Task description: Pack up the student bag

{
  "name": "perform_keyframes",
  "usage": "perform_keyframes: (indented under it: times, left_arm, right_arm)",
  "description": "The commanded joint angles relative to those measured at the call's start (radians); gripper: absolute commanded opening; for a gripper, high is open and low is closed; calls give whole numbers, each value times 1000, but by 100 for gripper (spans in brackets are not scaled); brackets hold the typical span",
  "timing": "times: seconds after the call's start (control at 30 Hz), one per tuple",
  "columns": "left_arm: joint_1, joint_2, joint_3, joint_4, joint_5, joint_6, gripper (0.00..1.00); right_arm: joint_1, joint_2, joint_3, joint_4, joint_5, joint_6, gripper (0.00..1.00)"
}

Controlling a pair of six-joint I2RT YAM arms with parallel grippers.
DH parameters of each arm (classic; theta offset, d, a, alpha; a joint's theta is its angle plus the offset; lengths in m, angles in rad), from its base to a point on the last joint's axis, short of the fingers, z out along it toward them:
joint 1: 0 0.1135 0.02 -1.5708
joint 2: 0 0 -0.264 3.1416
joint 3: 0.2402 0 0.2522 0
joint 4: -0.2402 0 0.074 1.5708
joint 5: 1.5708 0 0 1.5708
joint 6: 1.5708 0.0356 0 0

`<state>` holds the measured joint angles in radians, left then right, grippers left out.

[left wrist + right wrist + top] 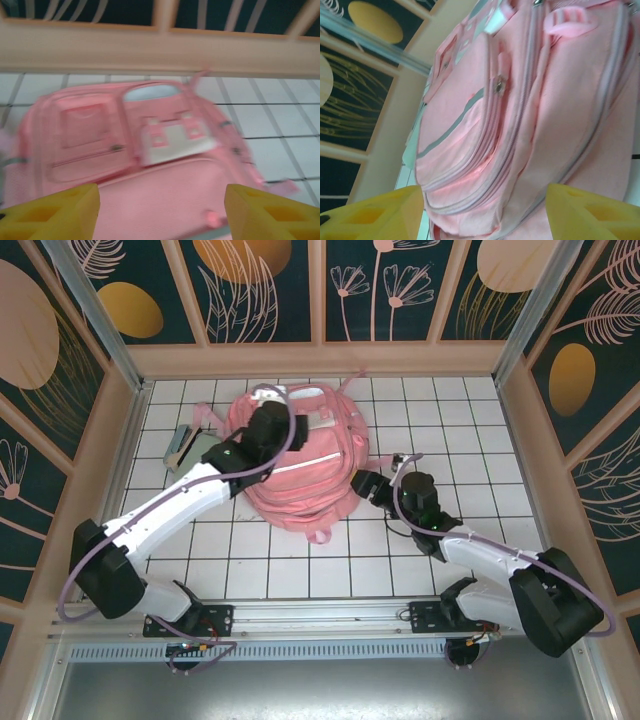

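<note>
Lying flat toward the far side of the white tiled table (300, 575): pink student bag (310, 465), front pockets facing up | left gripper (160, 212): hovering above the bag, jaws spread apart, nothing between them | right gripper (482, 215): at the bag's right edge, jaws wide apart, holding nothing | small greenish item (185, 447): just left of the bag

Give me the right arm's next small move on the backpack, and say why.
Probably ease the right gripper forward toward the metal zip pull on the pink backpack. Its jaws stand open and empty facing the bag's side, and the zips there look closed, so nothing can go in yet.
</note>
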<state>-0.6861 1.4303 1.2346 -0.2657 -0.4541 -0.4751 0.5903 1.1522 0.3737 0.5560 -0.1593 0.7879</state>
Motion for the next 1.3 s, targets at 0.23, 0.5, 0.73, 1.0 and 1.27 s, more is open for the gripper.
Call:
perform_keyframes:
  times: [0.23,0.5,0.73,1.0,1.27]
  left_arm:
    - [358,-30,-200,25,103,-149,88]
    - [546,112,-243,88,202,-137,98]
    - [619,166,-248,103,127,-104,98]
    - [642,231,-288,121,114,-123,99]
    - [689,267,-335,193,130,-123,99]
  right_arm:
    - [60,33,116,-20,-151,-151,75]
    - [63,49,162,-61,-210,-230,99]
    - [59,58,131,-32,-228,-254,99]
    - [48,60,102,-6,-250,-244,99]
    - [45,52,91,7,-265,-239,99]
